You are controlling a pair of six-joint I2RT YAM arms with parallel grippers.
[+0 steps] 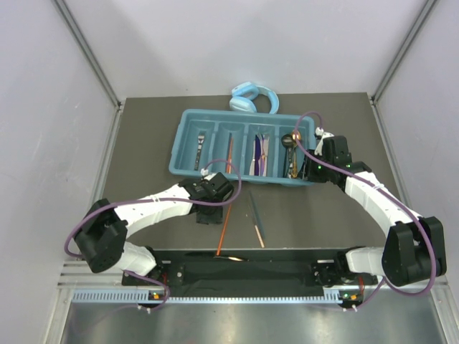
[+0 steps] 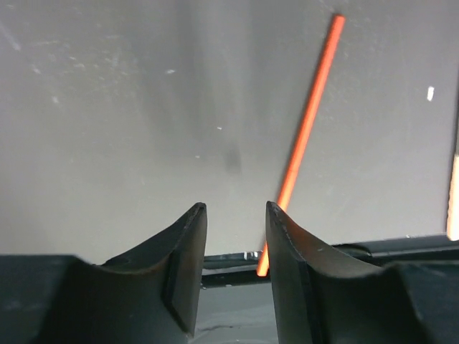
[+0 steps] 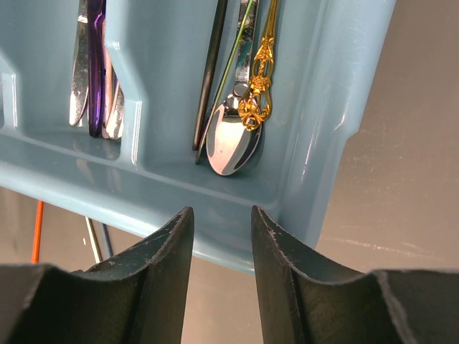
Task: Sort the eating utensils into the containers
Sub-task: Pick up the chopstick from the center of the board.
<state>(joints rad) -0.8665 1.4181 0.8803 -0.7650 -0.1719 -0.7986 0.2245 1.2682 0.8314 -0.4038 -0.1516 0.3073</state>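
Left claw [image 2: 233, 215] gapes empty beside the orange chopstick [image 2: 308, 122] on the desk [image 2: 107, 107]; I'd centre over its shaft before pinching.

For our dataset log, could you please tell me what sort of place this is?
Likely a lab robot cell, not a kitchen: plain white panels enclose a grey table holding a teal cutlery tray and headphones.

Light blue headphones [image 1: 252, 98] at far edge of dark grey table [image 1: 143, 165], white walls [image 1: 237, 43] around
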